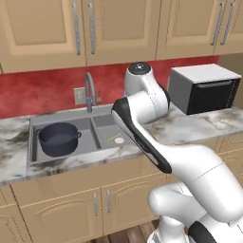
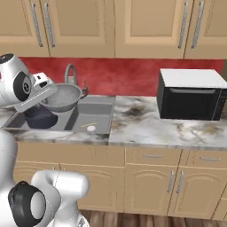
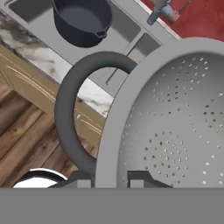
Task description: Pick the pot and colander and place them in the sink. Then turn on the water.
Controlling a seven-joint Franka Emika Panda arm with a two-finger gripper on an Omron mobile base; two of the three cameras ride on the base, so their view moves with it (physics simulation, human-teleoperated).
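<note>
The dark navy pot [image 1: 58, 138] stands upright in the left basin of the grey sink [image 1: 102, 124]; it also shows in the hand view as the pot [image 3: 81, 20]. My gripper [image 2: 50, 94] is shut on the rim of the silvery perforated colander [image 2: 64, 97], beside one of its dark loop handles [image 3: 68, 113]. The colander [image 3: 175, 127] hangs tilted in the air above the sink [image 2: 95, 113], near the centre divider, with the pot [image 2: 39, 119] partly hidden behind it. No stream falls from the gooseneck faucet [image 1: 89, 91].
A black and white microwave [image 2: 190, 95] stands on the marble counter [image 2: 146, 126] right of the sink. The right basin holds a round drain [image 1: 119, 140]. Wall cabinets hang overhead, and the red backsplash runs behind the faucet [image 2: 71, 72].
</note>
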